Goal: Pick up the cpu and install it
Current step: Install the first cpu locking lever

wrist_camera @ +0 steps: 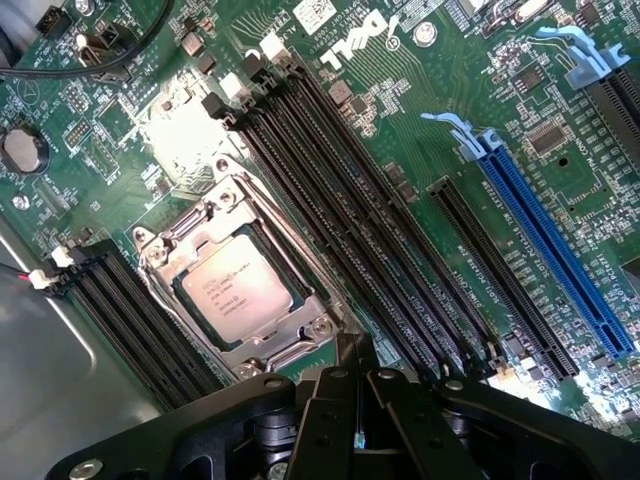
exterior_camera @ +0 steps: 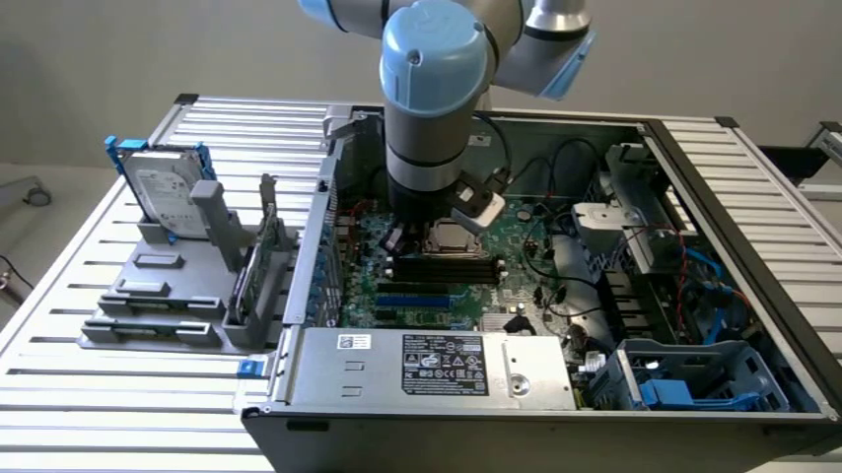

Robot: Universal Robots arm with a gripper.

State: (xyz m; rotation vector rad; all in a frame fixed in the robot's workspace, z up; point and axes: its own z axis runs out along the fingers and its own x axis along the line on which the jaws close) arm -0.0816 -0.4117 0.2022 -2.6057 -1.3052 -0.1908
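Cpu [wrist_camera: 238,288] seated in socket [wrist_camera: 195,235], closed empty gripper [wrist_camera: 357,365] just beside

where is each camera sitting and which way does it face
Exterior view: off the arm, above the table's near edge, looking down into the open computer case; the arm comes down from the top.
Wrist view: on the wrist, looking down close at the motherboard; the shut gripper shows, empty.
Shared: the cpu lying in its socket, and the memory slots.
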